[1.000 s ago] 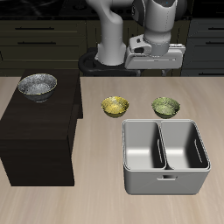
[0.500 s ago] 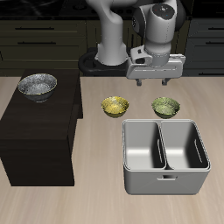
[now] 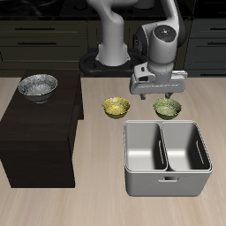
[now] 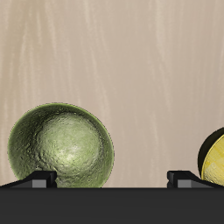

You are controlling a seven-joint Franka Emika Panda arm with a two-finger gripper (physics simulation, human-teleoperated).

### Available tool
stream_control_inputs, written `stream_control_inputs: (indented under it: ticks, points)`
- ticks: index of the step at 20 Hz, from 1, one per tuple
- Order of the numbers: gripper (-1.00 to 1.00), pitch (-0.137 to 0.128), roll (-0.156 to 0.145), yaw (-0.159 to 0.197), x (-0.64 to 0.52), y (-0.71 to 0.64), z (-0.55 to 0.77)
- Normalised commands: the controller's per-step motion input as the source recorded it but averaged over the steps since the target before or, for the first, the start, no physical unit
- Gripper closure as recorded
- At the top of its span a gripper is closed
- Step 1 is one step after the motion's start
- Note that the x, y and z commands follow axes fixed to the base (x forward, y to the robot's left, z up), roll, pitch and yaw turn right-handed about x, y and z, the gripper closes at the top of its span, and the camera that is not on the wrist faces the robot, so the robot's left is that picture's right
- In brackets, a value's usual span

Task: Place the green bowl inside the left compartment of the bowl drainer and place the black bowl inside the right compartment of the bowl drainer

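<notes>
Gripper (image 3: 167, 95) spread wide, holding nothing, hanging just above green bowl (image 3: 167, 108), fingers (image 4: 40, 178) apart in wrist view. Green bowl (image 4: 62, 146) upright on table (image 3: 97, 199), just behind drainer (image 3: 166, 158), beside yellow bowl (image 3: 115, 108). Both drainer wells bare. Black bowl (image 3: 38, 86) upright on top of dark cabinet (image 3: 37, 132), well apart from drainer.

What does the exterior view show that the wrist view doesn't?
Only the exterior view shows the bowl drainer, the black bowl on the dark cabinet, and the robot arm. Only the wrist view shows the green bowl's mottled inside close up. Both show the green bowl, the yellow bowl and the tool.
</notes>
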Motion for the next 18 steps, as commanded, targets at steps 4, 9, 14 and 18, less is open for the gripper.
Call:
stream_control_inputs:
  ticks: [4, 9, 14, 18]
  points:
    - [-1.0, -0.009, -0.006, 0.008, -0.07, 0.07, -0.25]
    - [-1.0, 0.025, 0.002, -0.003, 0.01, 0.04, -0.31]
    - [-1.0, 0.056, 0.005, 0.009, 0.0, 0.02, -0.3]
    - [-1.0, 0.042, 0.021, 0.011, -0.06, 0.04, -0.27]
